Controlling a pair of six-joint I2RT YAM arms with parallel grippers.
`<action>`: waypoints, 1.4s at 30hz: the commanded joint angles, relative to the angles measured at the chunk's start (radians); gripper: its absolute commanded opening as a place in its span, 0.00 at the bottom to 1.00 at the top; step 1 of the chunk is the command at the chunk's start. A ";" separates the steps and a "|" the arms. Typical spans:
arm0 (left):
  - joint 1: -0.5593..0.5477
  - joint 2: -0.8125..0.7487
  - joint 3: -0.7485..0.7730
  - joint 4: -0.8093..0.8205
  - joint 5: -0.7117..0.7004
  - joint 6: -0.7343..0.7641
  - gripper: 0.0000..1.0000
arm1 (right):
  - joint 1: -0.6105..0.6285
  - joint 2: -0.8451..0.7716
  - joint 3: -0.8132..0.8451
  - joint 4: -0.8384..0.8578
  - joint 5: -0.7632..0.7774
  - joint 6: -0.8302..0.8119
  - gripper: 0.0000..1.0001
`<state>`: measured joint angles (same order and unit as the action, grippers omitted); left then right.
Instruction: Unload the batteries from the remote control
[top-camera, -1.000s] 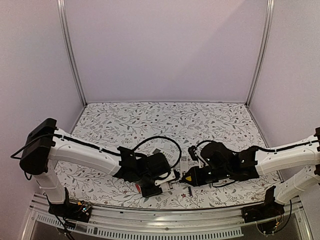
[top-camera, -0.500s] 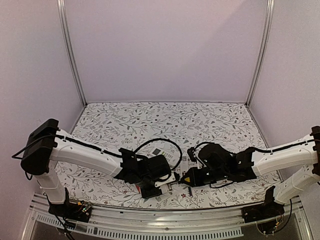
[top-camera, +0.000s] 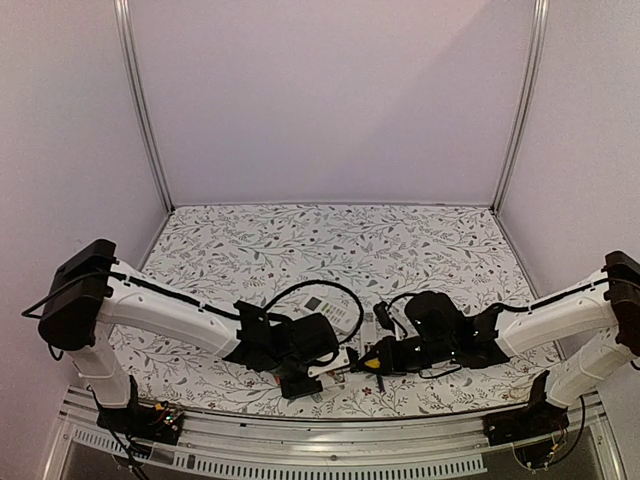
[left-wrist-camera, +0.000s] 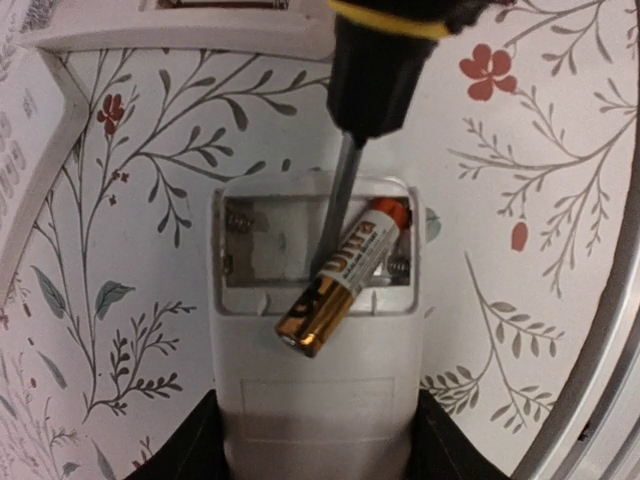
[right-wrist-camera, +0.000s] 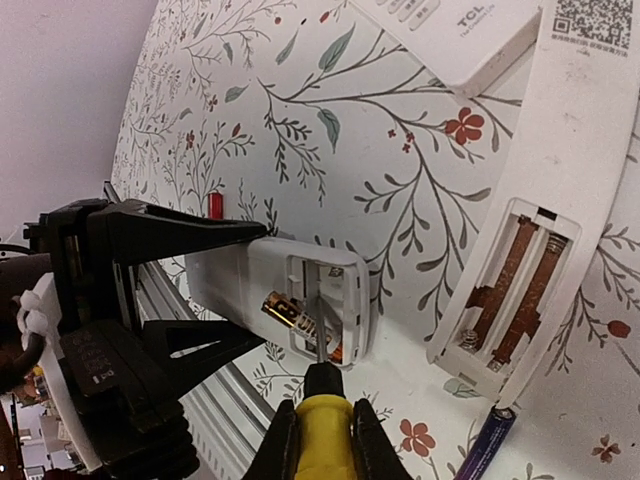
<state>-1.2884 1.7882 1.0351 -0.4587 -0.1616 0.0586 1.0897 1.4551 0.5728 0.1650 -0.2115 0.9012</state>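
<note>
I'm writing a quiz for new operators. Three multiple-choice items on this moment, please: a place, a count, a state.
1. Where is the tip of the tool?
A) in the open bay of the remote held by the left fingers
B) on the cloth
C) in the other remote's bay
2. How many batteries are in that bay?
A) none
B) one
C) two
3. How does the battery lie?
A) seated flat
B) out on the table
C) tilted, one end over the bay's edge
Key: 1 A, the shaft runs into the bay; 2 B, one battery there, the other slot bare; 3 C, its lower end overhangs the rim.
</note>
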 joint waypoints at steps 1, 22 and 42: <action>-0.019 -0.030 -0.027 0.037 -0.101 0.046 0.25 | -0.043 0.009 -0.073 0.147 -0.170 -0.007 0.00; 0.135 -0.110 -0.012 0.029 -0.163 -0.044 0.27 | -0.054 -0.160 -0.068 0.000 -0.010 -0.080 0.00; 0.504 -0.210 -0.231 0.058 0.054 -0.426 0.40 | -0.099 -0.268 -0.094 -0.320 0.562 0.087 0.00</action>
<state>-0.8055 1.5970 0.8192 -0.4221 -0.1638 -0.3038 0.9943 1.1358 0.4896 -0.1188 0.2684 0.9482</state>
